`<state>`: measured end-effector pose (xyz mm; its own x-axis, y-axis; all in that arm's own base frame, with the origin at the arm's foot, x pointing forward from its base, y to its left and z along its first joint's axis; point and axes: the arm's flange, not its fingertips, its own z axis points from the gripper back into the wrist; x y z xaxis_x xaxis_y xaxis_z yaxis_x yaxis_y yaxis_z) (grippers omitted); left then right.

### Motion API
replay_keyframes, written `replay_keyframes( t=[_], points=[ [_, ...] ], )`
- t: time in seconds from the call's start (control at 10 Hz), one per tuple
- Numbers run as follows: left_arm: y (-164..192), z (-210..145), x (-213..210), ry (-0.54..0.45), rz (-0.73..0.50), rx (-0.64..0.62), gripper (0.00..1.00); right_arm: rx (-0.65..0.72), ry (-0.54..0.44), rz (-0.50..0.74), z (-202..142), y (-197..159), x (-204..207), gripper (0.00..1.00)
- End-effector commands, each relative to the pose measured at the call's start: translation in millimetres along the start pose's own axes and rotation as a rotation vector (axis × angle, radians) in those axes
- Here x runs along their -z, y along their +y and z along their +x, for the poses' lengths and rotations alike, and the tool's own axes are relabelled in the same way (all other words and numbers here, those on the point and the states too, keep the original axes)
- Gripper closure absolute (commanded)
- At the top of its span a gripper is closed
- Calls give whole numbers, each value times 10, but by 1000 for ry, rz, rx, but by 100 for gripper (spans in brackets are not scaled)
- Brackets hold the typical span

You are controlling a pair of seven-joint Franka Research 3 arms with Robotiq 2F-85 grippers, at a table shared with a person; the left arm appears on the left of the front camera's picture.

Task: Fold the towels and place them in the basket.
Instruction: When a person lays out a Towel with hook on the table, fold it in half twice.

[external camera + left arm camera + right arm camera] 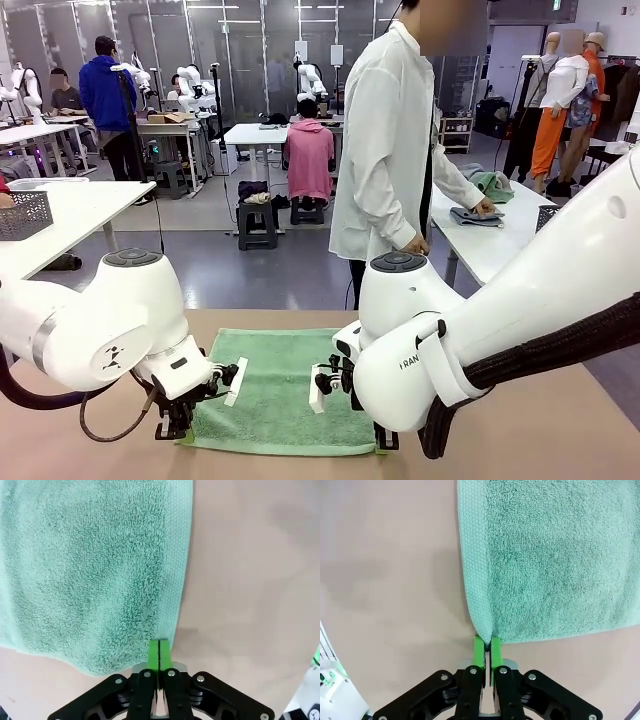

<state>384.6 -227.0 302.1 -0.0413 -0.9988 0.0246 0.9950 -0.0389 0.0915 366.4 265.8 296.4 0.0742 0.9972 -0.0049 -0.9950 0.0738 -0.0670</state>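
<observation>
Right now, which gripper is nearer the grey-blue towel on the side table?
Right. The right gripper pinches the mint green towel's near right corner, the left gripper its near left corner; the grey-blue towel lies far right.

White tables (255, 134) and stools (257, 228) stand on a grey floor (215, 268) before glass partitions (240, 50).

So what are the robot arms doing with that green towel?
The left gripper and the right gripper each pinch a near corner of the mint green towel, which lies flat on the table, not yet folded. Farther back, a person rests a hand on a grey-blue towel at another table.
</observation>
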Motion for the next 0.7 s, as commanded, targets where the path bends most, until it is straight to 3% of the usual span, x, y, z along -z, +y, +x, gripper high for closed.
replay_keyframes(
  t=[0.0, 0.3, 0.6],
  points=[
    [-1, 2, 0, 0, 0, 1, 99, 1, 1, 1, -1, 1, 1, 94],
    [-48, -29, -287, 21, 47, 4, 99, -3, 6, -33, 11, -35, -249, 94],
    [-115, -50, -350, -6, 54, 8, 99, -9, 4, -27, 47, -49, -234, 94]
  ],
)
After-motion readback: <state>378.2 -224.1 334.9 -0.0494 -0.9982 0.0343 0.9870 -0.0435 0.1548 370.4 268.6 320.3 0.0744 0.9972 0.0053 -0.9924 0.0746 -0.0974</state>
